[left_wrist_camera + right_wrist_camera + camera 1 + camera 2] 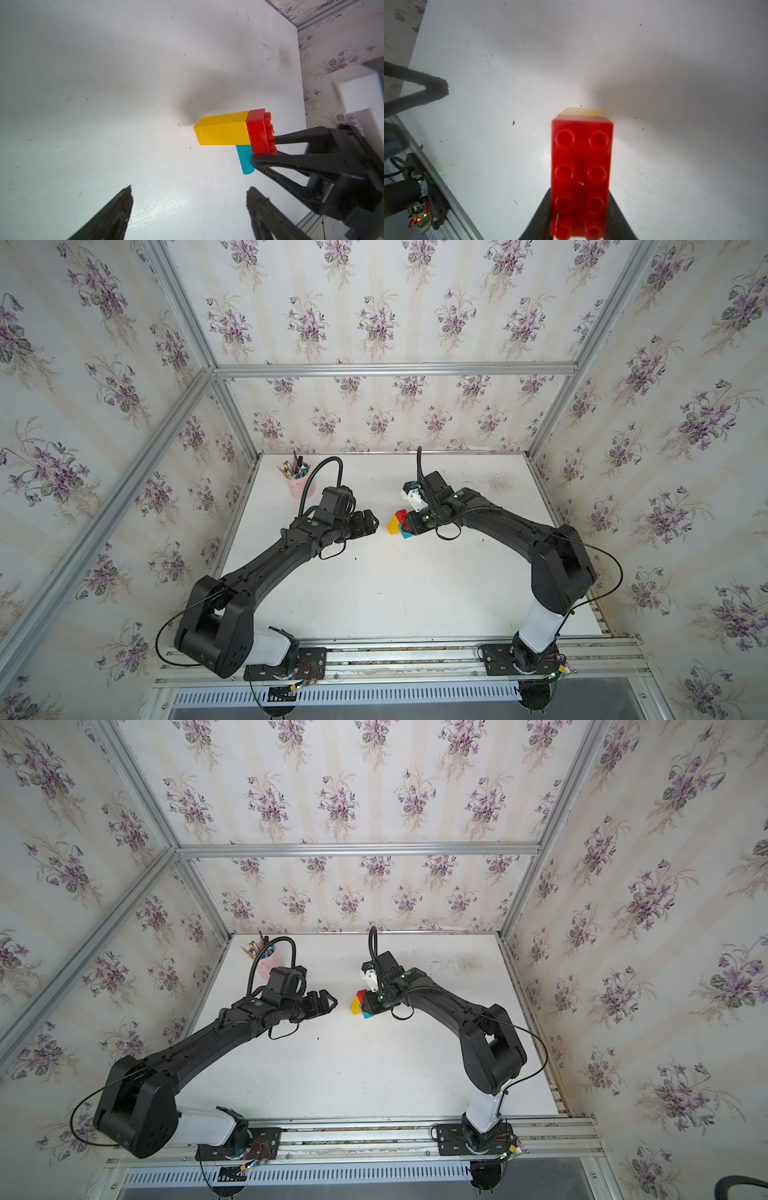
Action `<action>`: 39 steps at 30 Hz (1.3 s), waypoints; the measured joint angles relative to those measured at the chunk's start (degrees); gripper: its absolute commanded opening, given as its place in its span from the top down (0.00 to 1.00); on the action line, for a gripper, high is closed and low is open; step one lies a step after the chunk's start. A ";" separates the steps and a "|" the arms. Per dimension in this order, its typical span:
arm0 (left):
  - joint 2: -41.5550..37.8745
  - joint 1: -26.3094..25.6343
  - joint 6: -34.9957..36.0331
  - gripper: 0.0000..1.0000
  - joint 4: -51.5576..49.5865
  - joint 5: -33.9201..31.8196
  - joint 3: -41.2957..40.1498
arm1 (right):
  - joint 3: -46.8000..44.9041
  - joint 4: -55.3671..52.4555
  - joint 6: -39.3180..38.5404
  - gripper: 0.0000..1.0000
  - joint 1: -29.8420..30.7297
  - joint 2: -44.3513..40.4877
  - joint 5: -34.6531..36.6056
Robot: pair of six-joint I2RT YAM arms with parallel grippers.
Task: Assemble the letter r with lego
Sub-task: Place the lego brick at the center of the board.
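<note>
As I look in both top views, the left gripper (375, 524) stands wide open and empty, just beside the letter r (395, 525). The right gripper (408, 526) holds this piece by its red end, near the middle of the white table (395, 593). A pink pen cup (297, 488) stands well apart at the far left.

From the left wrist, I see the yellow bar (222, 131), the red brick (257, 128) clamped between black fingers (301, 137), and the teal brick (245, 160) sticking sideways.

From the right wrist, only the red studs and a little yellow show.
</note>
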 measured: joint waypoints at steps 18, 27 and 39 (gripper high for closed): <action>-3.41 1.38 -0.24 0.12 -3.04 -1.31 -1.51 | -4.81 8.48 -2.14 0.64 -1.64 5.86 -22.77; -4.63 1.42 -0.24 0.12 -4.00 -2.03 -1.57 | -3.89 9.49 -3.02 0.63 -1.90 10.12 -25.55; -5.16 1.40 -0.24 0.12 -5.38 -3.04 -1.66 | -2.38 9.55 -4.55 0.55 -4.92 15.43 -26.36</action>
